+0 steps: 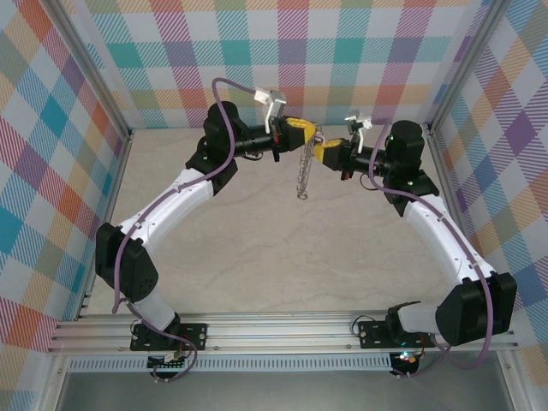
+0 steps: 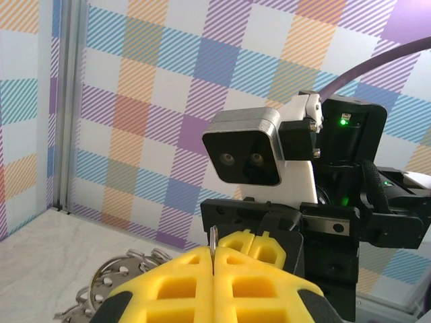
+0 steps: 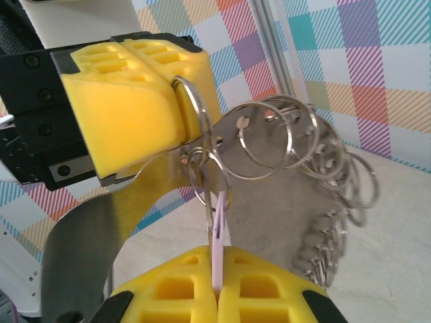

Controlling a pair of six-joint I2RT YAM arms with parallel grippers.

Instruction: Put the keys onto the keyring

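Pinching the lilac key [image 3: 217,245], the right gripper [image 3: 217,269] faces the left gripper [image 3: 176,111], clamped on the keyring [image 3: 269,188].

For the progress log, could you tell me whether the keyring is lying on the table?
No, the keyring hangs in the air from the shut left gripper, its loops dangling above the table.

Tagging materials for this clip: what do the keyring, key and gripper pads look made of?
The keyring: thin steel-like wire loops, bright, with glossy highlights. The key: pale lilac matte head, probably plastic or a coating; blade unclear. The pads: yellow, matte, moulded in square cells, likely soft plastic or rubber.
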